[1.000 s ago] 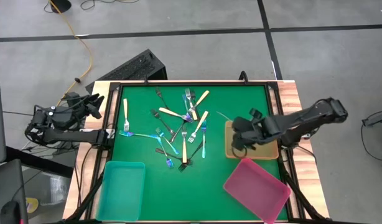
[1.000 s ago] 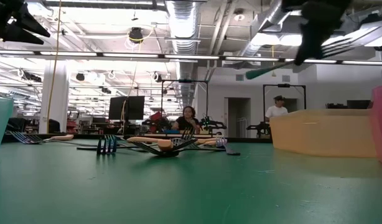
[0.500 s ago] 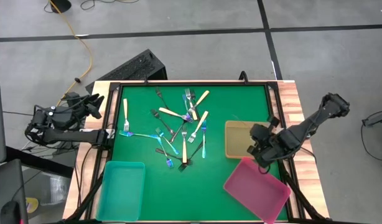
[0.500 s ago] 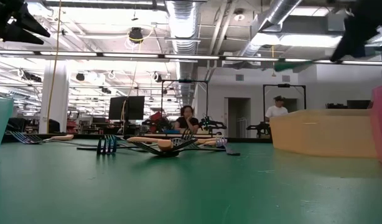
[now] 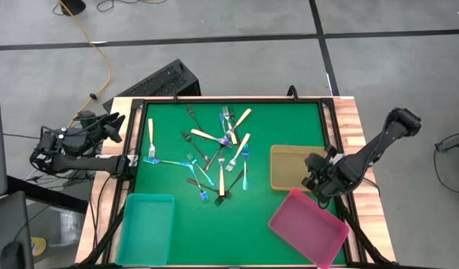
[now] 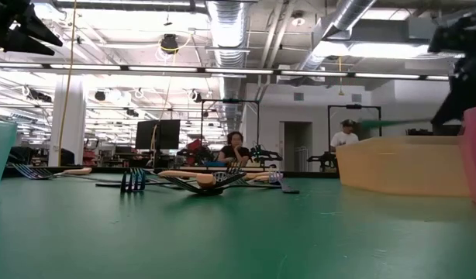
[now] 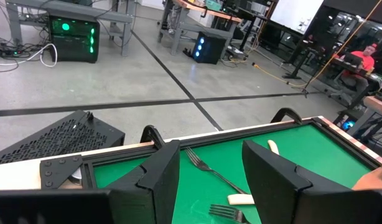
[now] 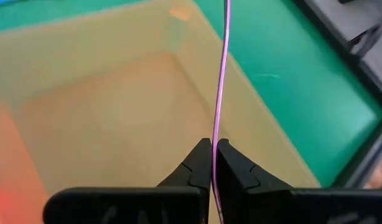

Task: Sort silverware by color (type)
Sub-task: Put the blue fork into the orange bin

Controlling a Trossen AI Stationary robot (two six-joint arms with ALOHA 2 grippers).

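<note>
Green felt covers the surface (image 5: 170,127) we see from above, and on it, left of centre, lies a loose scatter of small forks (image 5: 218,153): cream-handled ones, dark metal ones and iridescent blue ones, several crossing one another. A single cream-handled fork (image 5: 150,130) lies apart near the left edge of the green. From the level view the same heap shows as a low tangle of handles and tines (image 6: 199,180) resting flat on the green. We count 3 trays: a tan tray (image 5: 288,169) at the right side of the surface, a pink tray (image 5: 308,228) just in front of it and turned at an angle, and a teal tray (image 5: 147,224) at the front left corner. The right end effector (image 5: 317,179) hangs over the right edge of the tan tray, close to the pink tray's corner. In its wrist view its fingers (image 8: 197,167) are pressed narrow around a thin iridescent fork (image 8: 221,81), seen edge-on as a purple line above the tan tray's floor. The left end effector (image 7: 206,171) waits off the left edge of the surface, held wide with nothing between its fingers, looking across at a dark fork (image 7: 206,168) on the green.
</note>
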